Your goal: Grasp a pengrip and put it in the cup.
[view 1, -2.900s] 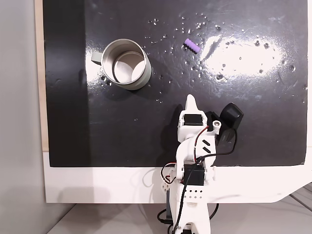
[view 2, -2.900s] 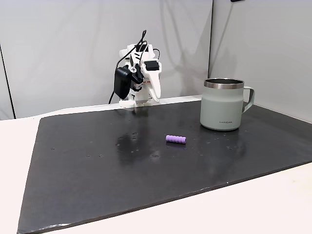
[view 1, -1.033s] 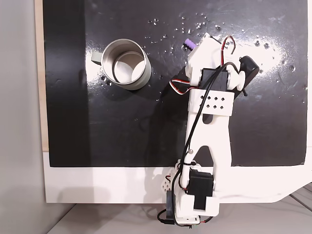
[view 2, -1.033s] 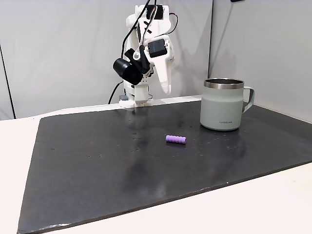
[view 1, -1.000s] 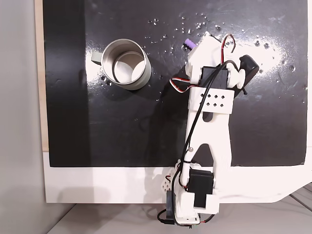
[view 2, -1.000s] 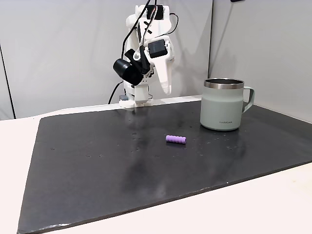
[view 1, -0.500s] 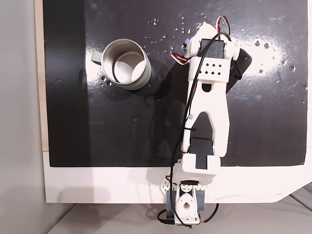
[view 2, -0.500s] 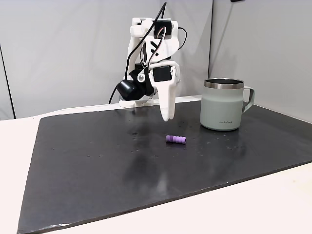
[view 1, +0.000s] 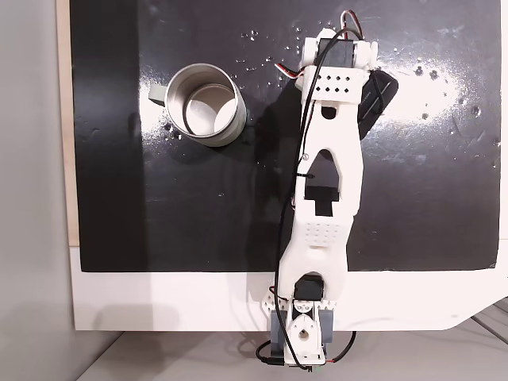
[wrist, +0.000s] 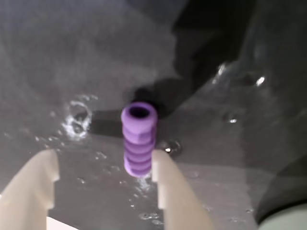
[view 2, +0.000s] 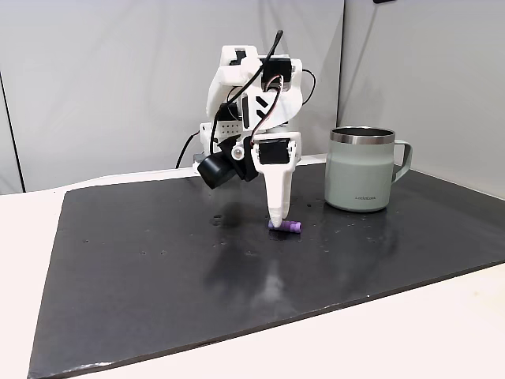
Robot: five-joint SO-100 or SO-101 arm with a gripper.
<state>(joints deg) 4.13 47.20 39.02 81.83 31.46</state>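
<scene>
Since half a second ago the white plastic arm [view 2: 252, 103] has stretched out and dropped, bringing its fingers down to the mat. Glossy black and flecked with bright specks, the mat [view 2: 158, 268] lies flat under everything. Well off to the right of the fingers in the side fixed view stands the round grey metal cup [view 2: 360, 170], smooth, with a pale inside. Spread open, the gripper [wrist: 103, 179] straddles the pengrip [wrist: 139, 139], a small ribbed purple tube lying just beside the right-hand cream finger [wrist: 175, 191] in the wrist view.
</scene>
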